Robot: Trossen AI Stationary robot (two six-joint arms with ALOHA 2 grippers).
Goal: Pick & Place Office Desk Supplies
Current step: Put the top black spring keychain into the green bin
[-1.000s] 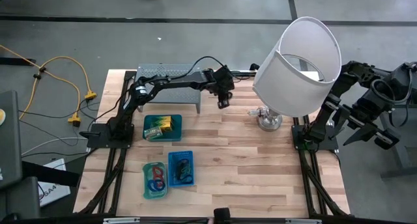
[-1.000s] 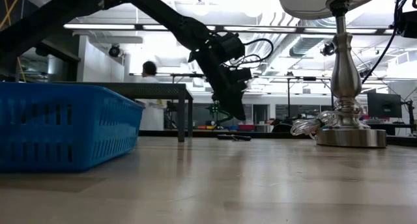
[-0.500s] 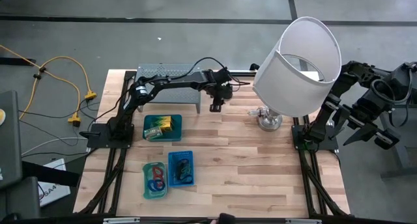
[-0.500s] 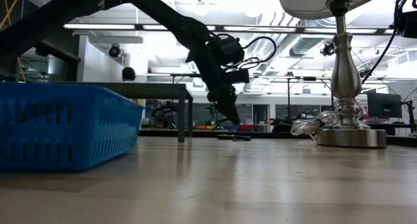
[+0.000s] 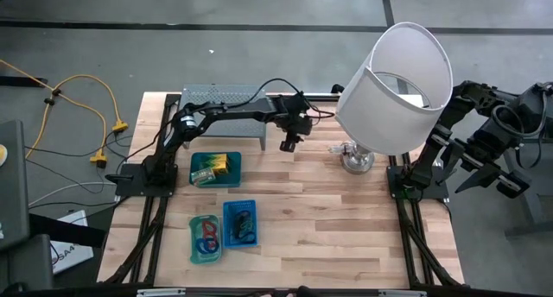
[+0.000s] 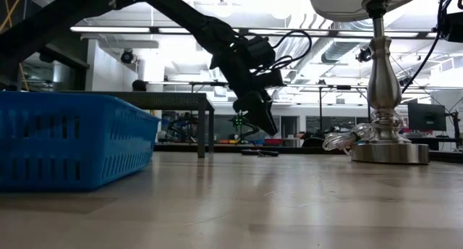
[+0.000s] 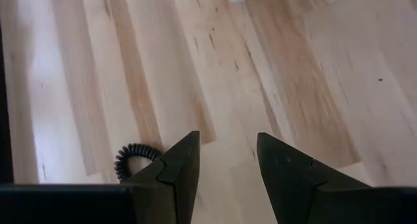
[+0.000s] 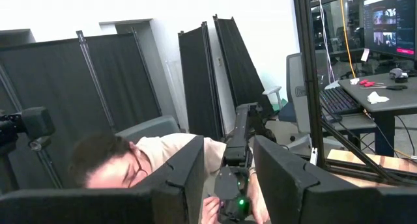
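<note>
Pale wooden planks make up the counter (image 5: 346, 219), which stands on a grey floor with a yellow cable (image 5: 82, 90) lying off to one side. At the far edge sits a grey perforated rack (image 5: 220, 94). A large lamp (image 5: 396, 85) with a white shade rises near the right arm's base, its silver foot (image 6: 389, 151) resting on the wood.

Three small trays hold the office desk supplies: one green tray (image 5: 214, 168) with yellow-green packets, one green tray (image 5: 205, 238) with red and blue rings, and one blue tray (image 5: 240, 222) with black loops, the last two side by side. A black coiled band (image 7: 130, 157) lies loose on the counter just beside the left gripper's fingers.

The left gripper (image 5: 289, 144) hangs above the wood between rack and lamp, fingers apart and holding nothing. The right gripper (image 8: 225, 168) waits off the counter's right side, fingers apart and empty, facing a person in the room.
</note>
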